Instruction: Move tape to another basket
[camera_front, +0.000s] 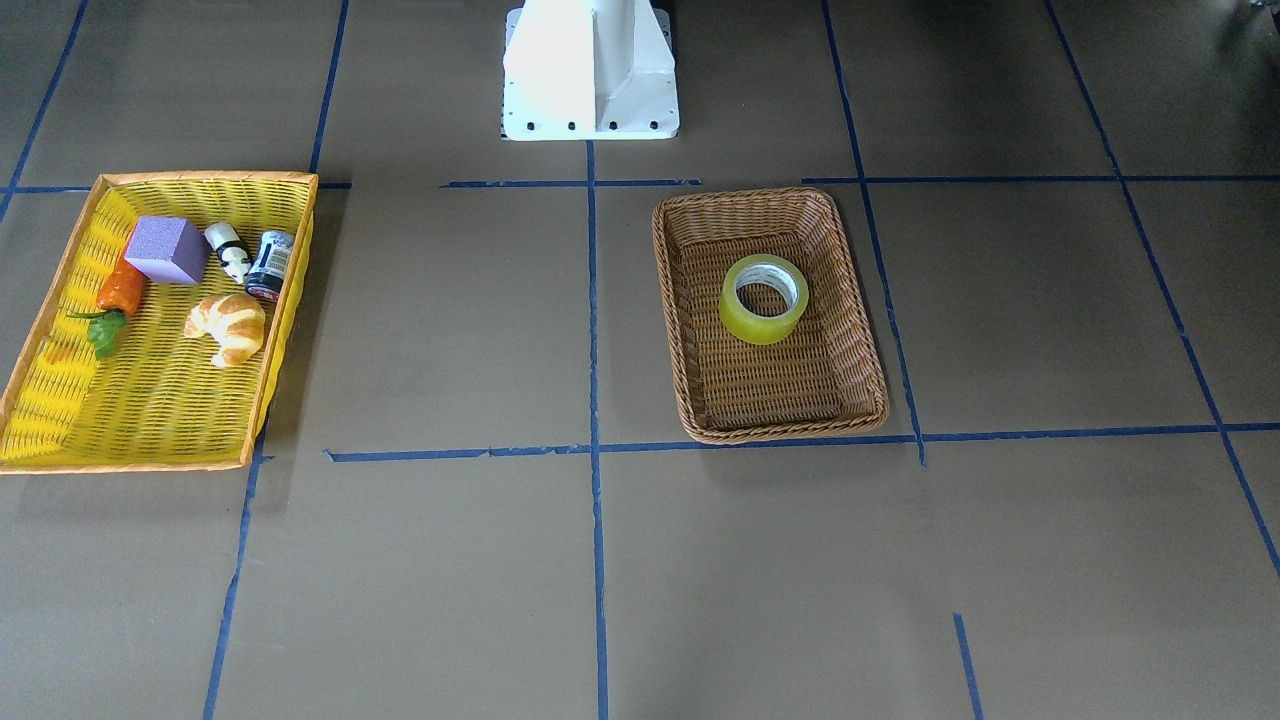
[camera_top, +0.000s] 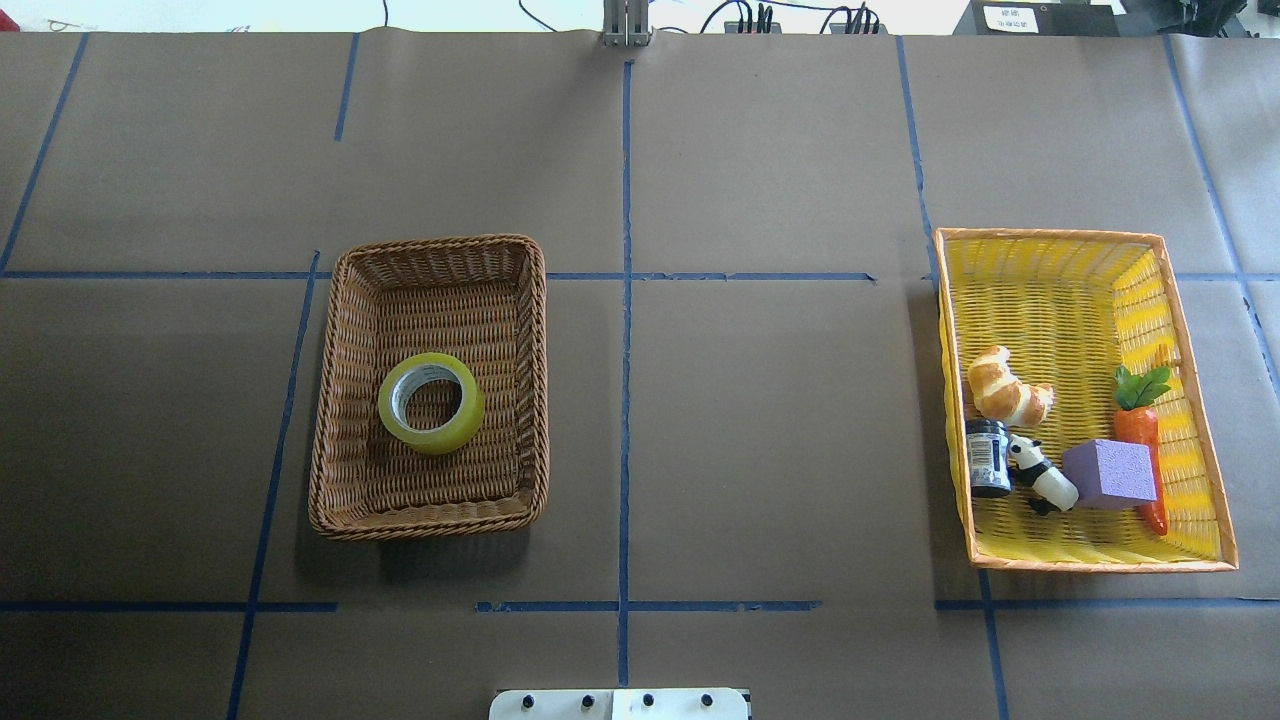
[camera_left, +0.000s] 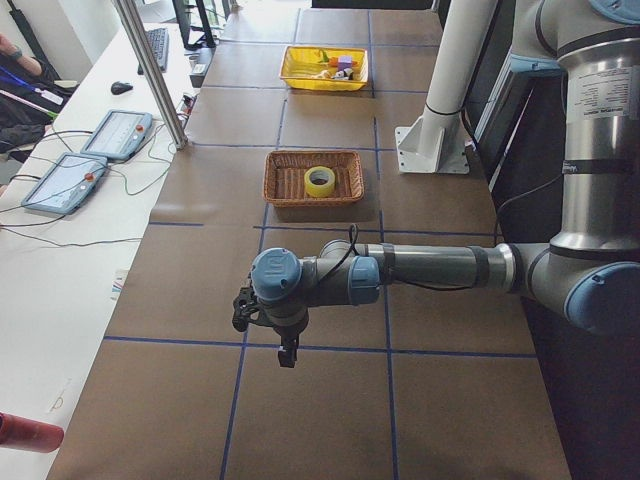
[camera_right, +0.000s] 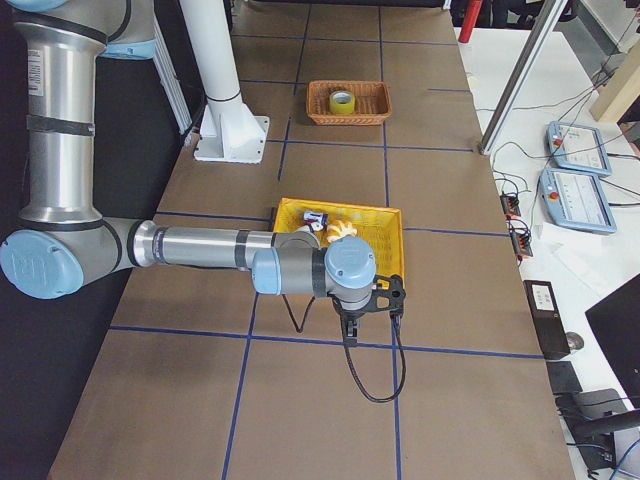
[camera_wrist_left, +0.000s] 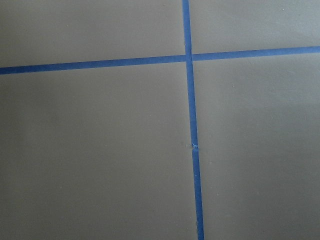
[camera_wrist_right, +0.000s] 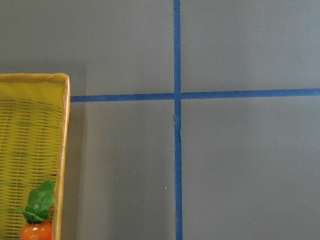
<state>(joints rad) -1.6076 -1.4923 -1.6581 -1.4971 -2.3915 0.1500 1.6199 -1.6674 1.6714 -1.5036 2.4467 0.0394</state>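
Note:
The tape, a yellow-green roll with a white core, lies flat inside the brown wicker basket on the robot's left half of the table. It also shows in the front view and both side views. My left gripper hangs over bare table far from the basket, seen only in the left side view. My right gripper hangs just beyond the yellow tray, seen only in the right side view. I cannot tell whether either is open or shut.
The yellow tray basket with an orange rim holds a croissant, a small jar, a panda figure, a purple block and a carrot. Its corner shows in the right wrist view. The robot base stands mid-table.

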